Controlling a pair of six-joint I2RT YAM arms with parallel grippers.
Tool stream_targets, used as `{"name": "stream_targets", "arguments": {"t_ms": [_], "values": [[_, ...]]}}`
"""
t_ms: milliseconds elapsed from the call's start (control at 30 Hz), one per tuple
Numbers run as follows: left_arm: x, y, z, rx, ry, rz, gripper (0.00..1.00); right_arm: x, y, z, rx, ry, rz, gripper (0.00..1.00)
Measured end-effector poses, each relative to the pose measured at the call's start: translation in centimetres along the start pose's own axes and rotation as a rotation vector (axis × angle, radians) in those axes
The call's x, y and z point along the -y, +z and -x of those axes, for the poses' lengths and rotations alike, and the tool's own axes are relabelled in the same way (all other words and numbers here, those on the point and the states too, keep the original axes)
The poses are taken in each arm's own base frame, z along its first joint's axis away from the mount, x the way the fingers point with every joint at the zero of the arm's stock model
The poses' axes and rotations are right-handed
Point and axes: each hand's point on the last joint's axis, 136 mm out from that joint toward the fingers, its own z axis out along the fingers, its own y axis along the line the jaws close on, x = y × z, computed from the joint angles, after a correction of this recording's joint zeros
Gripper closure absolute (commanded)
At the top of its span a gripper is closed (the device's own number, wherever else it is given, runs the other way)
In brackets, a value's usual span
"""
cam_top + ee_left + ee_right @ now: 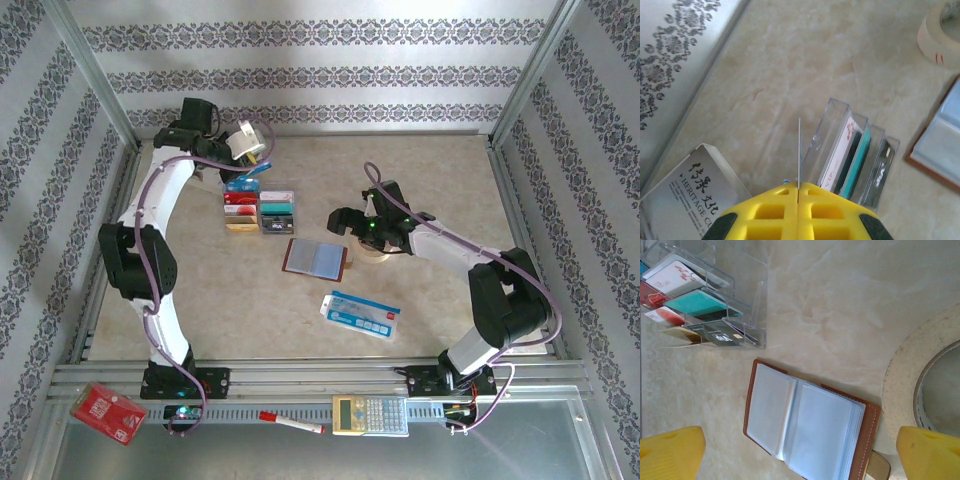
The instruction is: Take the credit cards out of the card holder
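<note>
The card holder (316, 257) lies open on the table, brown leather with pale blue sleeves (810, 425) that look empty. My right gripper (340, 220) hovers just above it, open, its yellow fingertips (670, 452) spread wide to either side of the holder with nothing between them. My left gripper (258, 160) is at the back left, shut on a thin credit card (799, 150) seen edge-on, above and just behind a clear slotted rack (840, 130). Several credit cards (702, 302) stand in that rack: white, teal, red, dark and yellow-gold.
A tape roll (902, 390) sits right of the card holder, under my right arm. A grey printed box (685, 195) lies by the left gripper. A blue-and-white packet (360, 313) lies at the front. A red packet (108, 412), pen (292, 423) and calculator (370, 414) rest on the near rail.
</note>
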Motion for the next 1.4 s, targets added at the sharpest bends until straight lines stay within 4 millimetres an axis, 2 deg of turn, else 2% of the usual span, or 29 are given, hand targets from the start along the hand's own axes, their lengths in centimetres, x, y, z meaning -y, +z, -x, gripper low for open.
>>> {"name": "stream_targets", "arguments": {"t_ms": [367,700,867,1167,1400], "values": [[1.2,1.2,-2.7,-0.121,0.171,-0.162,1.00,-0.6,0.9,0.9,-0.019,0.032,0.019,0.02],[0.5,1.6,-4.8,-0.149,0.190,-0.222,1.00,-0.4,2.7,1.0,-0.049,0.086,0.002,0.02],[0.2,1.9,-5.6,-0.153,0.194,-0.239,1.00,-0.7,2.7,1.1,-0.050,0.094,0.011,0.02],[-1.2,1.2,-6.0,-0.149,0.223,-0.205,1.00,-1.8,2.9,0.5,-0.064,0.100,0.038,0.02],[-1.1,2.1,-6.9,-0.156,0.231,-0.227,1.00,-2.5,3.2,0.0,-0.071,0.104,0.050,0.02]]}}
